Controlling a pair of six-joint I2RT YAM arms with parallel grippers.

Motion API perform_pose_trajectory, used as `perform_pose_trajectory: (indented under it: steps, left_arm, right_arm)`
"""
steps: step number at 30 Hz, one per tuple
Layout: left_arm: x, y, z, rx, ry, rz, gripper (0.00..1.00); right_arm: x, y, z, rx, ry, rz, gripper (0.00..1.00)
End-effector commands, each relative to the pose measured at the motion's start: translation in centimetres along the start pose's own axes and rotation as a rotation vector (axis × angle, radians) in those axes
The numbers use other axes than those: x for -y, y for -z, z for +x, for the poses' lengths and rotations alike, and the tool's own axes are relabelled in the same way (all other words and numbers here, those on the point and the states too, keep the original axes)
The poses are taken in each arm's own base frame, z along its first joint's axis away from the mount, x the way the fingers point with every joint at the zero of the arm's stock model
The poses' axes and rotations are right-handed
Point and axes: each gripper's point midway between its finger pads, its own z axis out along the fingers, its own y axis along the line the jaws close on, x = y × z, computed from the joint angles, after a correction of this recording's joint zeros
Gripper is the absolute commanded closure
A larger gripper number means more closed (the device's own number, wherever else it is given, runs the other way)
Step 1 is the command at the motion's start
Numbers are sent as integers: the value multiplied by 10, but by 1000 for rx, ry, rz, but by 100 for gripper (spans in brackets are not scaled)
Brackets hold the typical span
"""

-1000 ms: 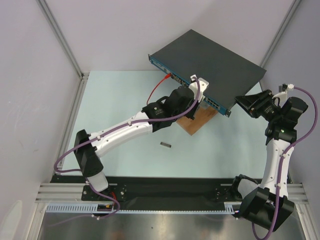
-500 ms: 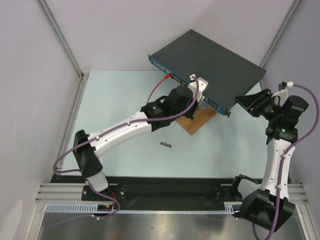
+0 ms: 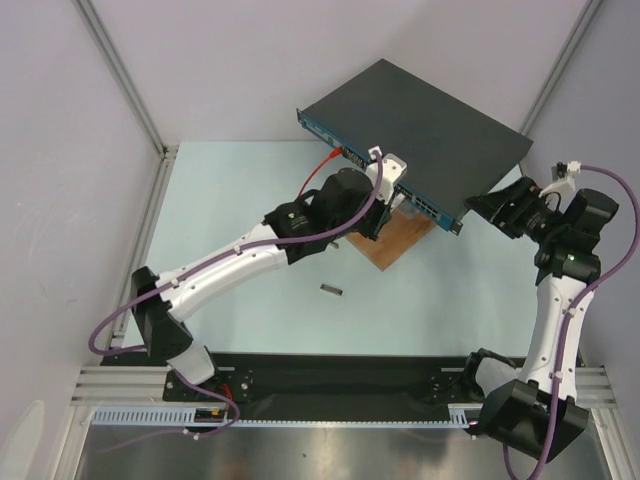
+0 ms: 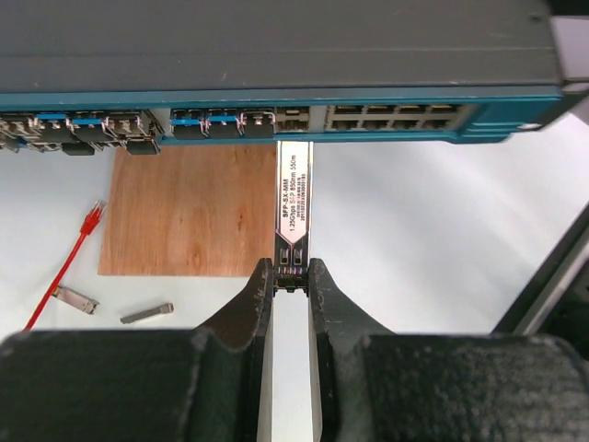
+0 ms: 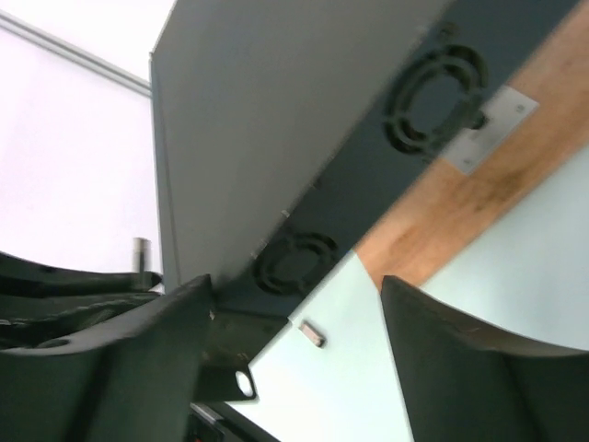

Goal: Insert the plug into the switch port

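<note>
right at the blue front of the switch (image 4: 276,46), the plug (image 4: 294,207) is pinched by its tail in the left gripper (image 4: 291,276); right gripper (image 5: 293,308) hangs open. any tilt could jam it on the port (image 4: 293,118) rim

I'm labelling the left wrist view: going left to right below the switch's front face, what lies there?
Red cable → wooden board → plug, held by the left gripper. The two small metal pieces near the cable overlap these, so they are left out.
</note>
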Motion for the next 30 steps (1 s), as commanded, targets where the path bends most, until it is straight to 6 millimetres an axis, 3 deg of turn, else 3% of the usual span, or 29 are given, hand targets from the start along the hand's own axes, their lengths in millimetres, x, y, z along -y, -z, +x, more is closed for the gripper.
perform_pose_trajectory:
  steps: [1, 4, 7, 13, 16, 19, 20, 25, 30]
  left_arm:
    - [7, 34, -27, 76, -16, 60, 100]
    - [13, 46, -29, 98, -51, 91, 100]
    - [22, 58, -33, 133, -109, 126, 100]
    - [42, 74, -55, 209, -205, 208, 100]
    - [45, 82, -70, 256, -243, 212, 100]
    - [44, 86, -80, 286, -257, 196, 100]
    - [44, 86, -82, 291, -261, 195, 100]
    - [44, 92, -89, 320, -274, 190, 100]
    - [44, 93, -93, 336, -279, 188, 100]
  right_arm:
    - [-7, 18, -11, 6, 74, 1, 19]
    - [-5, 34, -22, 37, 91, 27, 11]
    - [-18, 45, -32, 50, 111, -2, 7]
    - [-94, 51, -42, 64, 146, -216, 14]
    - [-132, 41, -33, 29, 190, -329, 15]
    - [-165, 28, -14, -39, 208, -427, 16]
    - [-180, 25, 1, -89, 217, -482, 17]
    - [-182, 4, 18, -152, 183, -492, 26]
    - [-192, -3, 34, -220, 164, -533, 32]
